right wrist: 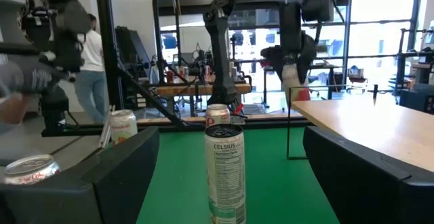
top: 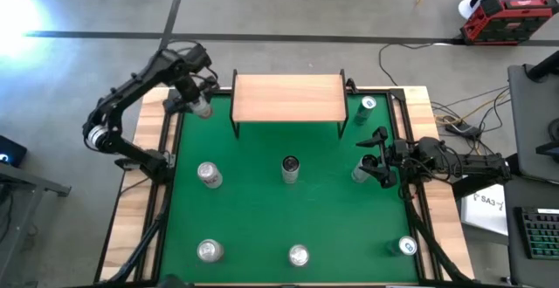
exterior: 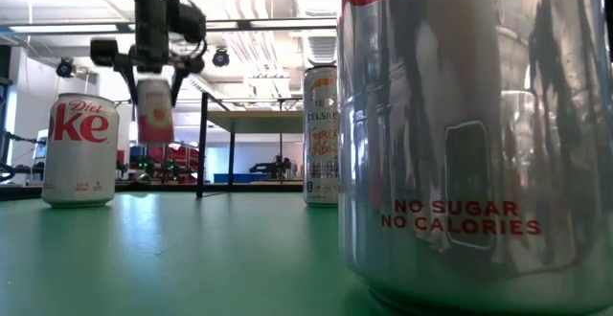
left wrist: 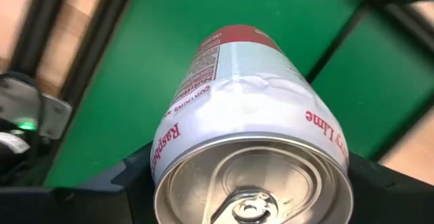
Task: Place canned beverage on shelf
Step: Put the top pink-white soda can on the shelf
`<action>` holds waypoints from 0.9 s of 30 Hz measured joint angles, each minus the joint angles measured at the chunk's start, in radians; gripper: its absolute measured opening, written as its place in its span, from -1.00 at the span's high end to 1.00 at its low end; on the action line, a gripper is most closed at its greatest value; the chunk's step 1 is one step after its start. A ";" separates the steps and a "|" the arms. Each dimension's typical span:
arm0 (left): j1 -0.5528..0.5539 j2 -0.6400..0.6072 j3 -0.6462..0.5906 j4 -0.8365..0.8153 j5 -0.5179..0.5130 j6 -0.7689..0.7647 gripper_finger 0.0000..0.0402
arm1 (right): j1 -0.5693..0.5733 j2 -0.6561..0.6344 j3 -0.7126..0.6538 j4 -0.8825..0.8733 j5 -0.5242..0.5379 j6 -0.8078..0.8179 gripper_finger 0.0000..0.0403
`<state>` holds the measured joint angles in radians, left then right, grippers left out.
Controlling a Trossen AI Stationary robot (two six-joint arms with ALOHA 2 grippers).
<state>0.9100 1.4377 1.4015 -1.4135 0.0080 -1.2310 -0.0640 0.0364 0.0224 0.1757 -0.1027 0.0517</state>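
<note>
My left gripper (top: 197,101) is shut on a white and red Raspberry Lime can (exterior: 155,110), held in the air over the mat's far left corner, just left of the shelf (top: 288,97). The shelf is a light-wood board on thin black legs at the far middle of the green mat (top: 253,218). My right gripper (top: 374,159) is open and empty at the mat's right edge, level and pointing toward the table's left. A tall Celsius can (right wrist: 225,173) stands farther off in line with its gap, and a can (top: 360,174) stands beside its near finger. My left gripper pinches the can's upper wall (left wrist: 169,149), just below the top rim, between its two fingers (left wrist: 132,180), one on each side. The fingers come from above, pointing down. The can hangs upright below them, clear of the mat, and its wall shows a dent (left wrist: 258,88).
Several other cans stand on the mat: one at the far right by the shelf (top: 367,105), a Diet Coke can left of centre (top: 208,174), and three along the near edge (top: 299,255). One of them fills the low view's right (exterior: 479,134). People and racks show beyond the table.
</note>
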 joint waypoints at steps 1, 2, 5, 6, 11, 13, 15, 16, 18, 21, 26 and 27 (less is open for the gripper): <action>-0.002 0.004 0.038 -0.031 -0.007 0.010 -0.37 | 0.000 0.000 0.000 0.000 0.000 0.000 -0.77; -0.004 0.011 0.077 -0.060 -0.010 0.026 -0.37 | 0.000 0.000 0.000 0.000 0.000 0.000 -0.77; -0.011 0.044 0.193 -0.135 -0.025 0.067 -0.37 | 0.000 0.000 0.000 0.000 0.000 0.000 -0.77; -0.013 0.058 0.229 -0.154 -0.026 0.082 -0.37 | 0.000 0.000 0.000 0.000 0.000 0.000 -0.77; -0.024 0.113 0.361 -0.159 -0.033 0.194 -0.37 | 0.000 0.000 0.000 0.000 0.000 0.000 -0.77; -0.030 0.135 0.396 -0.158 -0.034 0.219 -0.37 | 0.000 0.000 0.000 0.000 0.000 0.000 -0.77; -0.034 0.154 0.428 -0.158 -0.033 0.241 -0.37 | 0.000 0.000 0.000 0.000 0.000 0.000 -0.77; -0.039 0.162 0.444 -0.159 -0.033 0.253 -0.37 | 0.000 0.000 0.000 0.000 0.000 0.000 -0.77; -0.048 0.177 0.472 -0.159 -0.033 0.275 -0.37 | 0.000 0.000 0.000 0.000 0.000 0.000 -0.77; -0.067 0.197 0.512 -0.159 -0.040 0.285 -0.37 | 0.000 0.000 0.000 0.000 0.000 0.000 -0.77; -0.094 0.213 0.575 -0.158 -0.051 0.306 -0.37 | 0.000 0.000 0.000 0.000 0.000 0.000 -0.77; -0.100 0.216 0.587 -0.159 -0.053 0.306 -0.37 | 0.000 0.000 0.000 0.000 0.000 0.000 -0.77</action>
<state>0.8104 1.6541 1.9881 -1.5727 -0.0447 -0.9248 -0.0642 0.0361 0.0226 0.1753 -0.1027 0.0517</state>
